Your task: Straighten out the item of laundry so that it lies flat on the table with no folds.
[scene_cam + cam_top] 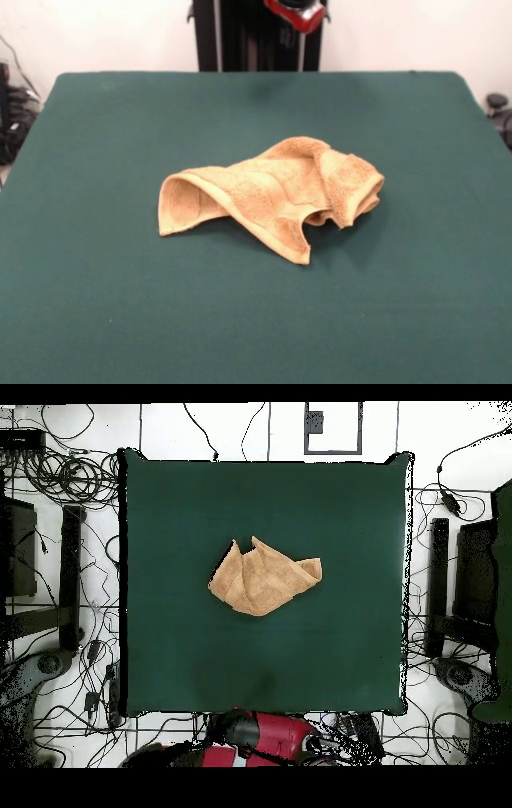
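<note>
The tan-orange terry towel lies crumpled near the middle of the dark green table. Its left edge curls up into an open loop, its right end is rolled over, and one corner points toward the near side. In the overhead view the towel is a bunched, uneven shape with several creases on the table. No white label shows. The red arm is drawn back at the table's far edge, well away from the towel. It also shows off the table in the overhead view. The gripper itself shows too.
The black pedestal stands behind the table's far edge. Cables and black stands lie on the floor around the table. Green surface surrounds the towel on all sides.
</note>
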Available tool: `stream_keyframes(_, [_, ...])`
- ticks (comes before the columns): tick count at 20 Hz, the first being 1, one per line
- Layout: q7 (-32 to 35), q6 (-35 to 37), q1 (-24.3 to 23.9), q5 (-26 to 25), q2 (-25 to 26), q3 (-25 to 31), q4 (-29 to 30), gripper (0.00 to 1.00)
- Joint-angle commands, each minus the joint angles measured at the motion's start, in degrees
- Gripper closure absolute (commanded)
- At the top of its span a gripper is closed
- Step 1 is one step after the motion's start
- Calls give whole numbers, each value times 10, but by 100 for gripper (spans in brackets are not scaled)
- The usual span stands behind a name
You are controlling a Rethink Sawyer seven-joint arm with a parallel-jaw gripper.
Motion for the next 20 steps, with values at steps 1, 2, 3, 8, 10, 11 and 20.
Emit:
stream_keyframes(1, [25, 75, 14, 14, -35, 75, -24, 100])
stream_keyframes(2, [27, 75, 16, 14, -37, 73, -26, 100])
stream_keyframes(3, [29, 77, 22, 15, -40, 68, -31, 100])
stream_keyframes(8, [24, 114, 37, 16, -52, 58, -57, 100])
stream_keyframes(10, [15, 121, 37, 10, -42, 53, -79, 100])
stream_keyframes(11, [9, 120, 34, 6, -30, 50, -96, 100])
stream_keyframes(20, [-5, 98, 32, -16, 34, 38, -195, 100])
